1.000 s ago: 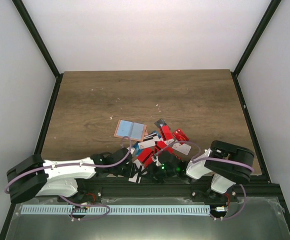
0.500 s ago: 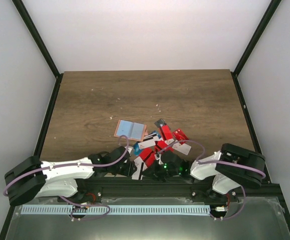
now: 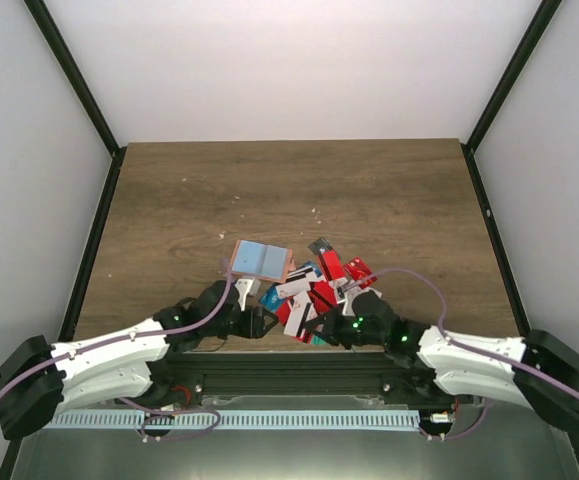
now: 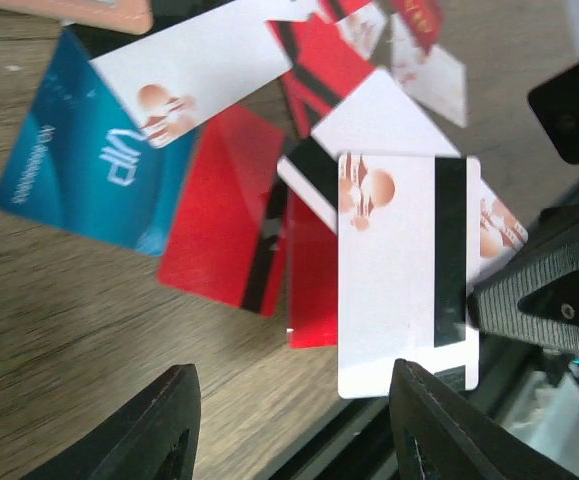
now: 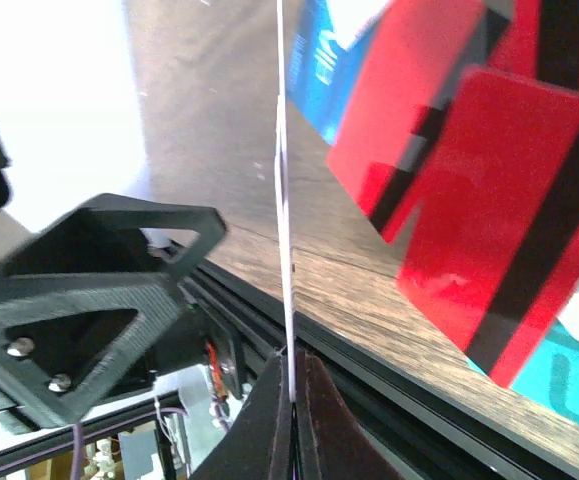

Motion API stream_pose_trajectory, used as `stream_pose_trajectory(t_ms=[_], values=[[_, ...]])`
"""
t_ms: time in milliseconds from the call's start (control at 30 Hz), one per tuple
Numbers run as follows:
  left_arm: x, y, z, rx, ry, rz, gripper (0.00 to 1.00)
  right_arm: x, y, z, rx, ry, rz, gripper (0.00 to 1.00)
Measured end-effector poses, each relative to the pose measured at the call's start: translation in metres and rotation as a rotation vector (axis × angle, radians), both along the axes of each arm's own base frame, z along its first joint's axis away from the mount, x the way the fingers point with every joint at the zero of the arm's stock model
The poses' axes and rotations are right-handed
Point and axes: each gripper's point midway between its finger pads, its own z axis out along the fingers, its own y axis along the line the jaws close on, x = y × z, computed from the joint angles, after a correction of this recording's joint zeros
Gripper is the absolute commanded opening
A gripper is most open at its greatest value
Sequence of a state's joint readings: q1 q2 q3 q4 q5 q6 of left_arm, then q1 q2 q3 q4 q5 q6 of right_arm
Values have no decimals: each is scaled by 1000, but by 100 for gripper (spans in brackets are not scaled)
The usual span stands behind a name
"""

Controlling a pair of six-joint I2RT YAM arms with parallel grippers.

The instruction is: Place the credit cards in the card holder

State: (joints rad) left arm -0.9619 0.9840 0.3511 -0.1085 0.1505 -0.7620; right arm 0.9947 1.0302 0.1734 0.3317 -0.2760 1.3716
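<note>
Top external view: the card holder (image 3: 259, 260) lies flat on the wooden desk (image 3: 369, 190), a pale blue panel showing on its upper face. The credit cards (image 3: 321, 283) are a loose overlapping heap just beside the card holder, on its right and a little nearer the arm bases. Both arms reach in low at the near edge of that heap. In the left wrist view the left end effector (image 4: 294, 430) has its fingers spread wide with nothing clamped between them, and it hovers over a blue card (image 4: 99, 170) and a red card (image 4: 224, 220). The right end effector (image 5: 291, 395) is pressed together, pinching a white card with a black stripe (image 4: 404, 270), lifted off the desk and seen edge-on from the right wrist.
</note>
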Motion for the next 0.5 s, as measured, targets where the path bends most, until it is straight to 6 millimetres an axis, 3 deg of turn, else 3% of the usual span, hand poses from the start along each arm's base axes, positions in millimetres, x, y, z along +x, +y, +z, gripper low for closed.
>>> stream_pose_trajectory(t_ms=[267, 500], values=[[-5, -30, 23, -205, 3, -113, 56, 18, -15, 43, 106, -146, -46, 1], [-10, -50, 34, -303, 14, -193, 51, 19, -17, 58, 149, -197, -39, 1]])
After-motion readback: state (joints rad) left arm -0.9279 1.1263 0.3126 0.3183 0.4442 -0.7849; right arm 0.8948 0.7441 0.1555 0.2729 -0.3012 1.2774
